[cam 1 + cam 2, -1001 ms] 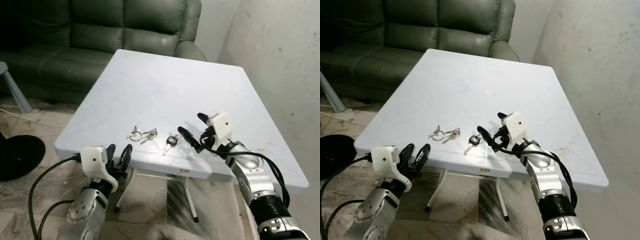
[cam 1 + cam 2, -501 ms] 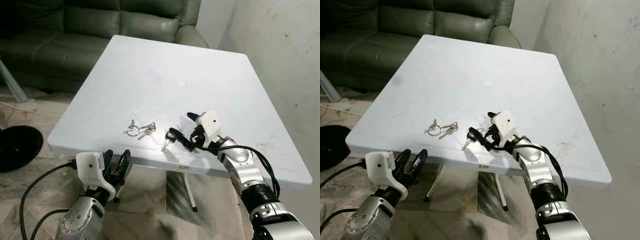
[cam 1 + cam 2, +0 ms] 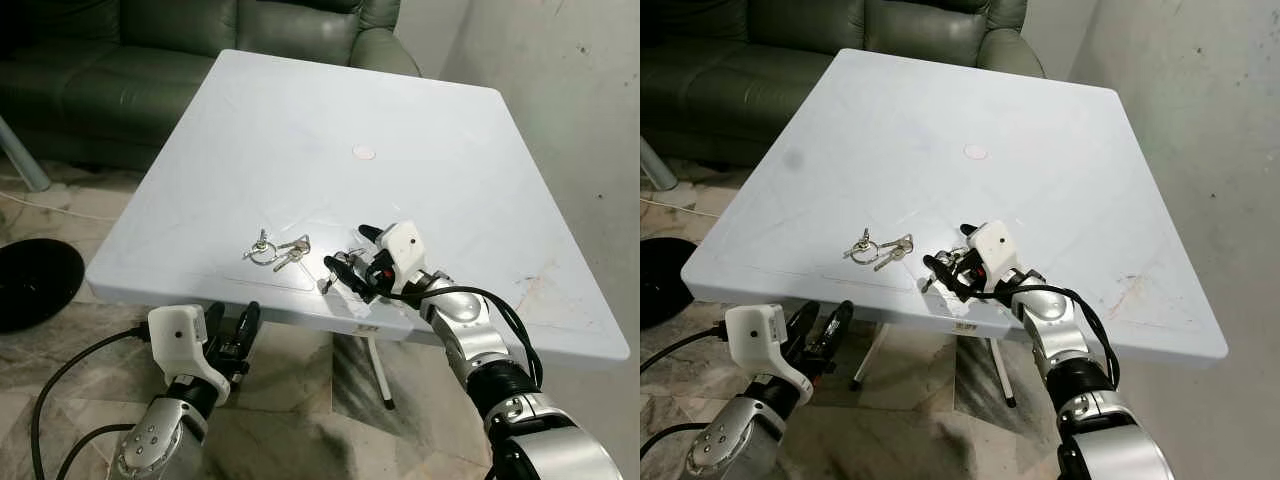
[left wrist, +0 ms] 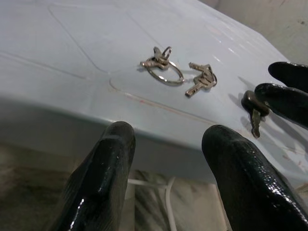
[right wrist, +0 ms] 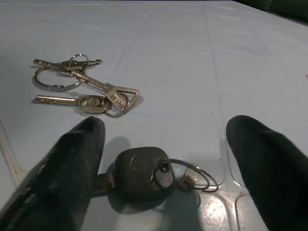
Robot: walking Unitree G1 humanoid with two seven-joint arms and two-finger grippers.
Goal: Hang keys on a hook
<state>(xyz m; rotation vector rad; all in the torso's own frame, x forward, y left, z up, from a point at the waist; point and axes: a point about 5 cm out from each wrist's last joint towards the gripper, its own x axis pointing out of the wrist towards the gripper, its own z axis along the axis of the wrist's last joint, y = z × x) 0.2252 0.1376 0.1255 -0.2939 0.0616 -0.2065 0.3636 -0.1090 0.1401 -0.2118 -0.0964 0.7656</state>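
Two hands in frame: left hand (image 3: 232, 330) low before the surface (image 3: 300, 120) edge, fingers apart, holding nothing. Right hand (image 5: 168, 159) on the surface, fingers spread either side of the black-headed key (image 5: 139, 173). Beyond it, silver keys (image 5: 84, 89) on rings, near the front edge

The green leather sofa (image 3: 150, 60) is cut off by the upper left edge of the frame. A round black object (image 3: 30, 290) on the floor runs off the left edge. The black-headed key's blade (image 5: 103, 180) hides behind the right claw's finger (image 5: 57, 178).
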